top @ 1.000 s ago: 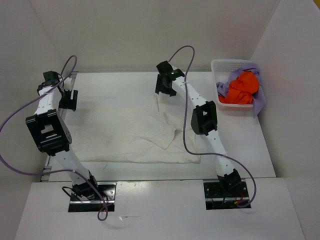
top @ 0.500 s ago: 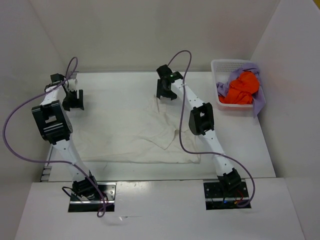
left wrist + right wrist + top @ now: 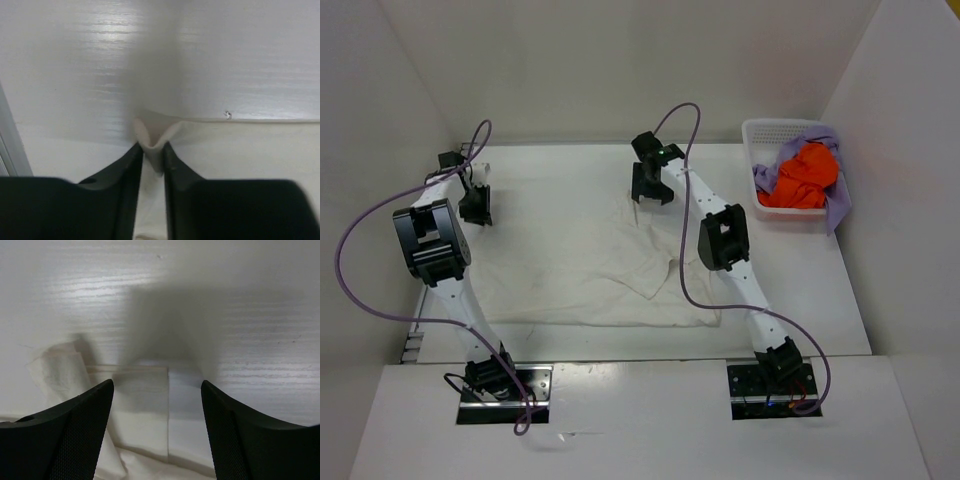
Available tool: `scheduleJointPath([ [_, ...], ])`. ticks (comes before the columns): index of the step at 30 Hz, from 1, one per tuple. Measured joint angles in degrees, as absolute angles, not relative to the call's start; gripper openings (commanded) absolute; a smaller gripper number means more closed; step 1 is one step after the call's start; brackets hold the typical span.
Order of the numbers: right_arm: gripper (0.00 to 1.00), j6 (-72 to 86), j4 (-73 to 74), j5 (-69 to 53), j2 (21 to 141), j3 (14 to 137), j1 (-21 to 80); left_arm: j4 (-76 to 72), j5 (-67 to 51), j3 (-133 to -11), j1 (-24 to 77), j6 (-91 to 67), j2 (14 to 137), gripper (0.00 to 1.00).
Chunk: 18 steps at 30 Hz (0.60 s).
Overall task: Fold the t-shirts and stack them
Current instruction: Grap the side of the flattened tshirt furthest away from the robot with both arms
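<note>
The left gripper [image 3: 152, 149] pinches a fold at the far-left corner of the cream shirt [image 3: 570, 265], the right gripper [image 3: 157, 387] hangs wide open over its far edge, the shirt lies spread on the table [image 3: 550, 165], longest left to right, and the orange shirt [image 3: 805, 178] and purple shirt [image 3: 838, 208] sit in the basket [image 3: 750, 128].

Bare tabletop [image 3: 560, 165] lies open along 12 o'clock, between the back wall [image 3: 620, 70] and the spread cream-white t-shirt [image 3: 570, 270]. At 2 o'clock the basket [image 3: 752, 130], heaped with an orange t-shirt [image 3: 805, 175] and a lavender t-shirt [image 3: 836, 205], fills the corner by the right wall [image 3: 900, 180]. At 10 o'clock the left gripper [image 3: 475, 205] and left arm [image 3: 432, 240] crowd the left wall [image 3: 380, 130]. The right gripper [image 3: 650, 195], near 12 o'clock, hangs over the shirt's far edge. A bare strip runs at 3 o'clock.
</note>
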<state>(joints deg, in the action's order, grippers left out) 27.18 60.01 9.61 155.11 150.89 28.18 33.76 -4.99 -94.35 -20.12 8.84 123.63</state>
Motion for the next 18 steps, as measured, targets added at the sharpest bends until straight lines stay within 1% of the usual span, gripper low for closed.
scheduleJointPath([
  [2, 0.76, 27.2, 60.4, 9.2, 154.5, 149.8, 28.3, 33.6, -5.3, -94.1, -20.1, 8.8, 123.6, 0.17],
  [3, 0.76, 27.2, 60.5, 9.2, 154.2, 149.3, 28.5, 33.4, -5.4, -93.9, -20.1, 8.8, 123.5, 0.11],
  [5, 0.73, 27.2, 60.8, 9.2, 153.9, 148.6, 29.0, 33.1, -5.4, -93.6, -19.8, 8.9, 123.2, 0.06],
  [6, 0.60, 27.1, 60.9, 9.2, 153.9, 148.6, 29.2, 32.9, -5.3, -93.3, -19.7, 9.0, 123.1, 0.03],
  [8, 0.41, 27.0, 61.1, 8.7, 153.9, 148.6, 29.6, 32.7, -5.2, -93.2, -19.7, 9.1, 123.1, 0.01],
  [9, 0.23, 26.9, 61.2, 8.4, 153.9, 148.6, 29.6, 32.6, -5.2, -93.1, -19.7, 9.1, 123.1, 0.01],
  [11, 0.02, 27.0, 61.4, 6.9, 154.0, 148.6, 29.8, 32.2, -5.1, -92.6, -19.7, 9.1, 122.7, 0.00],
  [12, 0.00, 27.3, 61.5, 6.0, 154.1, 148.8, 29.8, 31.9, -5.1, -92.4, -19.7, 9.2, 122.6, 0.00],
  [17, 0.00, 27.8, 62.3, 4.8, 154.6, 150.0, 29.0, 31.3, -4.8, -91.4, -19.6, 9.8, 121.8, 0.00],
  [18, 0.00, 27.8, 62.5, 5.2, 154.6, 150.1, 28.7, 31.4, -4.6, -91.3, -19.6, 10.2, 121.7, 0.05],
])
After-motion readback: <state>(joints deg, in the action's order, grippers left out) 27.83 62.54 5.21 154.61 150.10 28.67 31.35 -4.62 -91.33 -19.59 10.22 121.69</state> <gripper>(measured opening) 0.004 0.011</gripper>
